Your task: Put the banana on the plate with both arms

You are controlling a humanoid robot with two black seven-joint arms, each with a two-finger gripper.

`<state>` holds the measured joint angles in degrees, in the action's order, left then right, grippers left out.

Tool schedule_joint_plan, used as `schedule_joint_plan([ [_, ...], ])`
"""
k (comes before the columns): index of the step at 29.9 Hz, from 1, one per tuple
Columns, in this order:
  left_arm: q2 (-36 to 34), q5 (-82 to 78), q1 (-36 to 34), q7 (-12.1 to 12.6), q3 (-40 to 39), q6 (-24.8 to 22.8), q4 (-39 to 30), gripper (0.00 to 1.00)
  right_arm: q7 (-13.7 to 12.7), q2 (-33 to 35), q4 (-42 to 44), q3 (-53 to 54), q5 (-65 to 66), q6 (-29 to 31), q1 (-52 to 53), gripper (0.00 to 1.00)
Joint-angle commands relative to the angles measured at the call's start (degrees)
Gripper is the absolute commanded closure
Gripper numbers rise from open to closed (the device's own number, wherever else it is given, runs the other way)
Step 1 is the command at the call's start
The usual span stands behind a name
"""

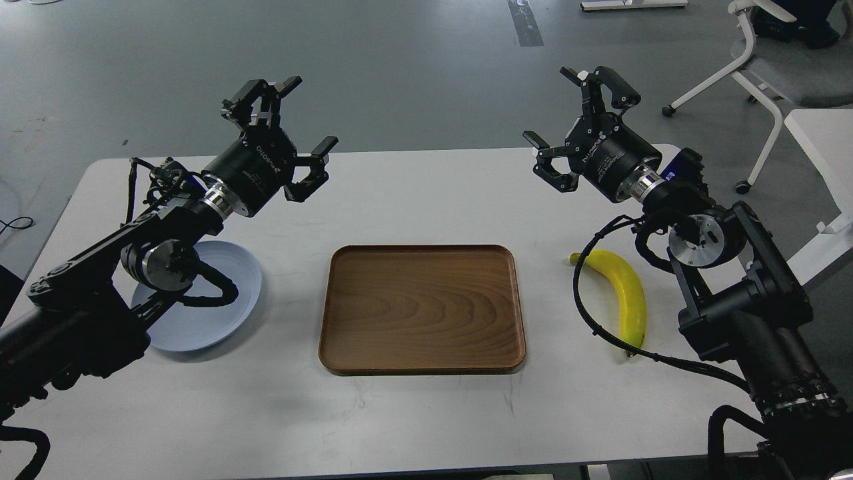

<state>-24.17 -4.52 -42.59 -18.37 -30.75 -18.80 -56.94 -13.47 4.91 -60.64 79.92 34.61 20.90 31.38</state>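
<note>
One wooden tray (422, 308) sits dead centre on the white counter (413, 187), squarely between the two task items. One banana (626, 293), bright yellow and curved with a dark lower tip, lies right of centre, a black cable looping across it. One pale blue-grey plate (213, 320) rests at lower left, partly hidden under the left arm. Left hand (293, 127) raised, fingers spread, empty. Right hand (566, 127) likewise spread wide, gripping nothing. An office chair (766, 60) stands upper right.

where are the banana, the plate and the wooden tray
banana (630, 300), head view, middle of its yellow body
plate (230, 293), head view, bare right side
wooden tray (422, 308), head view, centre of its floor
</note>
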Motion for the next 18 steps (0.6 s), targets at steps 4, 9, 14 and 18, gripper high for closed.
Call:
schedule_joint_plan([
  [4,0.0,0.2,0.9,-0.3,-0.6,2.5,-0.2,0.02,-0.1,-0.9,-0.4,-1.4,0.2,-0.3,-0.7,0.0],
  [9,-0.2,0.3,0.9,-0.3,-1.2,3.5,0.1,0.02,-0.1,-1.3,-1.2,-1.5,0.4,-1.1,-0.9,0.0],
  [14,-0.3,0.3,0.9,-0.3,-1.9,4.1,0.3,0.02,-0.1,-1.5,-1.6,-1.7,1.4,-1.2,-1.1,0.0],
  [18,-0.9,-0.1,1.0,-0.3,-1.4,4.1,0.3,0.02,-0.1,-1.8,-1.8,-1.7,2.4,-1.2,-1.9,0.0],
])
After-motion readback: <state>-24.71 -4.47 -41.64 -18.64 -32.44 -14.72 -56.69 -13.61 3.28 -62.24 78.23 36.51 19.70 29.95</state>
